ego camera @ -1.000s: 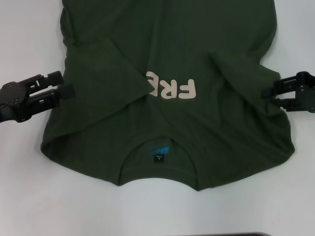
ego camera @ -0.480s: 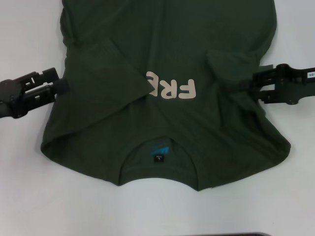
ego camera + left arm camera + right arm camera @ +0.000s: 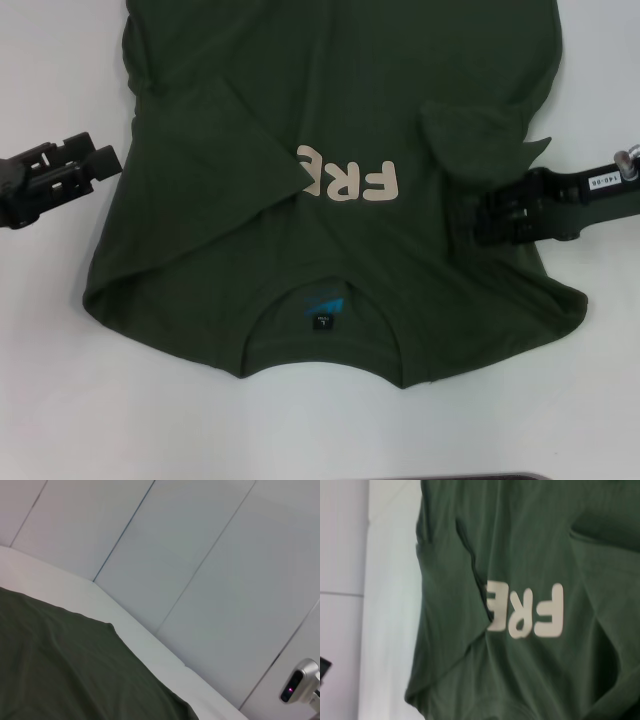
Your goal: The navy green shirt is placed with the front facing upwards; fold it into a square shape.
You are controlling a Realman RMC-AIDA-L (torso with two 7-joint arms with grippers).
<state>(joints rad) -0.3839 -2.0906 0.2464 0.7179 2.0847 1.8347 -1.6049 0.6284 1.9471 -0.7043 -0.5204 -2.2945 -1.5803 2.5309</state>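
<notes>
The navy green shirt (image 3: 340, 200) lay flat on the white tabletop (image 3: 60, 400), front side up. Its round neck (image 3: 320, 335), with a small blue label (image 3: 322, 305) inside, was the part nearest the robot. Just past the neck were the cream letters (image 3: 350, 180). Only "FRE" showed, because the sleeve on the robot's left side (image 3: 215, 150) was folded in over the rest of the word.

The left gripper (image 3: 95, 165) hung over the bare tabletop just beside the shirt's left edge and was not touching it. Whether its jaws were apart or together could not be told. The right gripper (image 3: 478, 222) reached in over the shirt's right side, close to the letters. The cloth there was bunched and partly turned inward (image 3: 470, 130). It was not clear whether its jaws were clamped on the cloth.

The step in hand looked like folding the right side in toward the middle, to match the left side. That fold did not look flat or done. Next, the right side would likely need to be laid down smooth and straight. After that, the far end, which ran out of the head view, would need folding up to make a square.
</notes>
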